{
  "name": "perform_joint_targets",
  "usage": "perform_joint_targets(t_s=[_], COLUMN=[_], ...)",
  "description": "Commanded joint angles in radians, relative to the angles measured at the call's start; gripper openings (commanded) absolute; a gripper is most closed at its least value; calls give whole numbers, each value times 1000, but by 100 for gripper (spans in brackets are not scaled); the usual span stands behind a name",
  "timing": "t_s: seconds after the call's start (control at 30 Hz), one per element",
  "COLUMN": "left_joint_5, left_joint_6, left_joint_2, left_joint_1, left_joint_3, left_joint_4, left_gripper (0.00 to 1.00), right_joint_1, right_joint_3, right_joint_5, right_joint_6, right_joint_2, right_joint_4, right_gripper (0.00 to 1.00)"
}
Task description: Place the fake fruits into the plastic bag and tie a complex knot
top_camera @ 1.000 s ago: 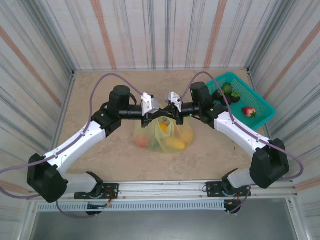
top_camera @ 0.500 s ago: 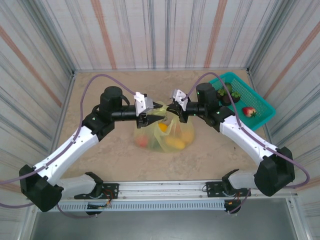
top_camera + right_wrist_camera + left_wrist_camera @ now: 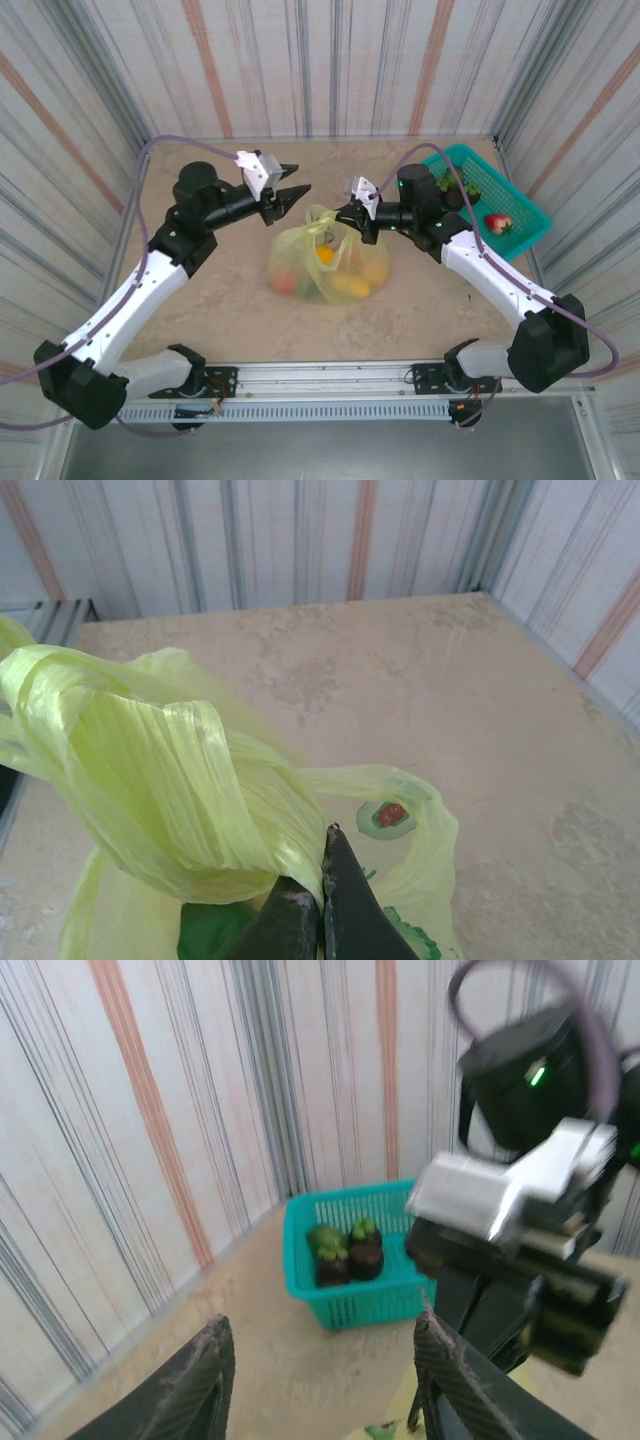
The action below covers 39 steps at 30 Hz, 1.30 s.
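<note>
At mid-table the plastic bag [image 3: 320, 270] sits with fake fruits [image 3: 345, 287] inside. Right gripper [image 3: 345, 215] pinches its bunched handle [image 3: 150, 780]; left gripper [image 3: 290, 182] hangs spread and empty, near. The knot looks perhaps unfinished: the left should take the loose handle low while the right holds tension.

You're looking into a small booth. Its desk [image 3: 420, 320] is a beige, marbled slab with faint darker blotches, matte under soft, even light that throws only weak shadows. Three panels close it in: the back wall [image 3: 320, 70], the left wall [image 3: 60, 120] and the right wall [image 3: 590, 110]. All are striped in white and grey, with a few orange-brown bands. Where the panels meet the desk you can see a thin grey strip. Along the near edge a silver metal rail [image 3: 330, 378] runs side to side, and below it lies a flat grey sheet [image 3: 320, 450].
</note>
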Motion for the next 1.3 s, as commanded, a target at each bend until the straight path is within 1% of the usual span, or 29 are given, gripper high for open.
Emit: perform_joint_targets(t_s=[0.0,0.1,0.23,0.33,0.47,0.67,0.83,1.0,1.17,1.27], left_joint_5=[-27,3,21,71,94,53,123,168,181,188], left_joint_6=[72,109,144,168,157,175,158,133,121,112], left_joint_2=[86,126,125,115,85,74,93,124,145,151], left_joint_1=[-52,-91,-91,-84,-67,-52,-54,-69,-75,-78], left_joint_3=[-25,-27,-66,-74,-106,-116,-105,-77,-65,-61], left_joint_4=[-80,-142,-141,-166,-168,-207,-172,-132,-119,-109], left_gripper=[47,43,40,38,38,38,42,44,42,38], right_joint_1=[-5,-11,-19,-21,-24,-31,-31,-28,-24,-24], right_joint_3=[-8,-5,5,10,15,16,17,22,22,20], right_joint_5=[-60,-77,-93,-95,-104,-123,-133,-132,-127,-123], right_joint_6=[31,37,38,38,38,40,49,53,54,54], right_joint_2=[-1,4,11,17,23,25,32,35,40,38], right_joint_4=[26,23,16,15,12,7,12,12,12,13], right_gripper=[0,0,0,0,0,0,0,0,0,0])
